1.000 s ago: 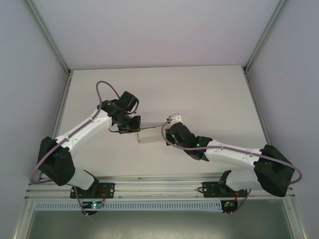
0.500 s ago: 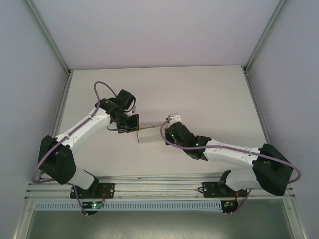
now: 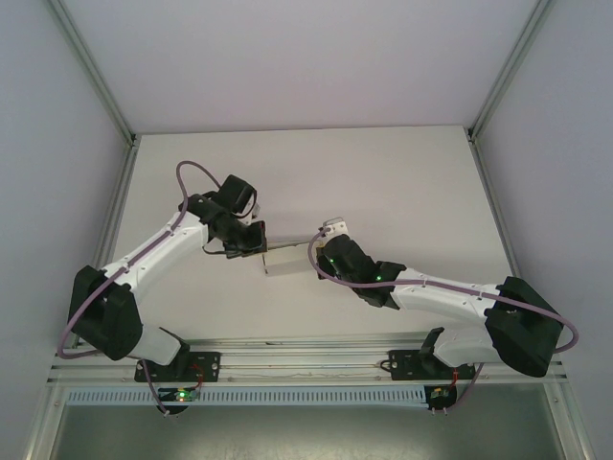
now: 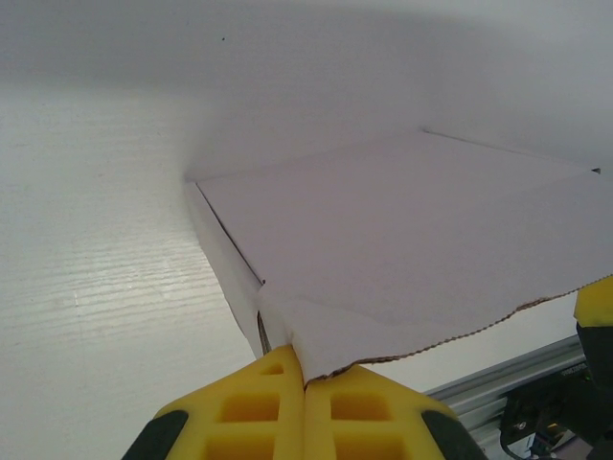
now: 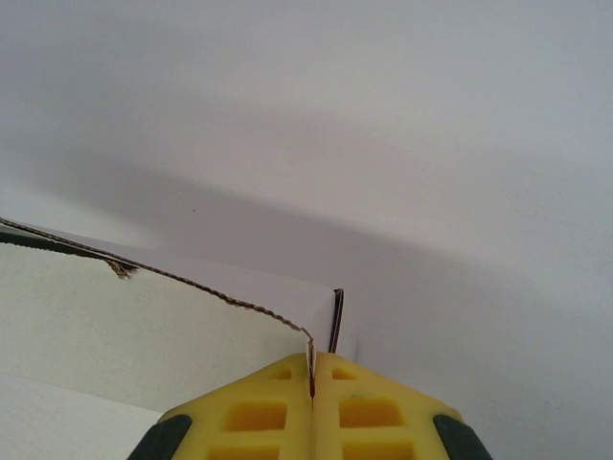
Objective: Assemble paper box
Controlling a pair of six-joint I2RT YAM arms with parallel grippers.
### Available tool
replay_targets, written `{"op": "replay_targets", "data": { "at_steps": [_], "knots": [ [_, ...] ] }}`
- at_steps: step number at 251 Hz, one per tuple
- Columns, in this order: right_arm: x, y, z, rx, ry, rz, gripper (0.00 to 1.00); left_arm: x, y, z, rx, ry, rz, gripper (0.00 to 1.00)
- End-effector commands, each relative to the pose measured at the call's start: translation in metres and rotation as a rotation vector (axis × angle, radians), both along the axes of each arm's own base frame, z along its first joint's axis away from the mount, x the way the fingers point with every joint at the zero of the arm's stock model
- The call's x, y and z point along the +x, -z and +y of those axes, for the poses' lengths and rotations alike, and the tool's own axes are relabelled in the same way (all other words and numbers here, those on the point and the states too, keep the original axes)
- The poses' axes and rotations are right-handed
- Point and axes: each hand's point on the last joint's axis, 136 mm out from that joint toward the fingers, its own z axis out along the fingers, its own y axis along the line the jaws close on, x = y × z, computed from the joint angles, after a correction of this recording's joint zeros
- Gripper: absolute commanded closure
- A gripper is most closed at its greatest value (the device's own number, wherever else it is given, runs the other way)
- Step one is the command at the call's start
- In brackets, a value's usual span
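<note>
Paper box (image 3: 285, 261) held at both ends, centre of the top frame.
Its long axis was found lying left to right between the left gripper (image 4: 305, 379) and right gripper (image 5: 312, 379), both equally near. Each was pinched onto a thin card flap. The card was plain white and creased, with a brownish cut edge.

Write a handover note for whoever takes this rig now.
Left gripper: shut on an edge of the small white thin-card paper box.
Right gripper: shut on the opposite end's card edge.
Box: middle of the white table, between the arms, held at both ends.
Done: body looks folded into a rectangular shape.
To do: probably tucking the end flaps; whether they are closed is not visible.
</note>
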Motion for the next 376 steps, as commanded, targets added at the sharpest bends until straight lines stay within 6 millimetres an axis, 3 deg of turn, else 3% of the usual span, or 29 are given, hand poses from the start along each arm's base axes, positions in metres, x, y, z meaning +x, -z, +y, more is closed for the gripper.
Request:
{"op": "replay_targets", "data": {
  "at_steps": [1,96,166,231,294,358,376],
  "knots": [
    [-0.038,0.061,-0.01,-0.118,-0.088,0.207,1.0,0.006,-0.017,-0.017,-0.084,0.048,-0.002,1.0],
    [-0.036,0.063,-0.008,-0.119,-0.094,0.221,1.0,0.004,-0.008,-0.015,-0.071,0.067,0.003,1.0],
    [-0.035,0.059,-0.009,-0.102,-0.095,0.205,1.0,-0.011,0.029,-0.014,-0.021,0.15,-0.119,1.0],
    [-0.037,0.054,-0.005,-0.068,-0.133,0.168,1.0,-0.025,0.038,-0.007,0.138,0.235,-0.307,1.0],
    [-0.041,0.056,0.006,-0.041,-0.23,0.11,1.0,-0.033,0.071,-0.006,0.262,0.251,-0.34,1.0],
    [-0.048,0.054,0.007,-0.019,-0.271,0.089,1.0,-0.04,0.092,-0.001,0.292,0.233,-0.344,1.0],
    [-0.049,0.045,0.01,0.005,-0.283,0.075,0.92,-0.04,0.093,0.0,0.29,0.221,-0.351,1.0]
  ]
}}
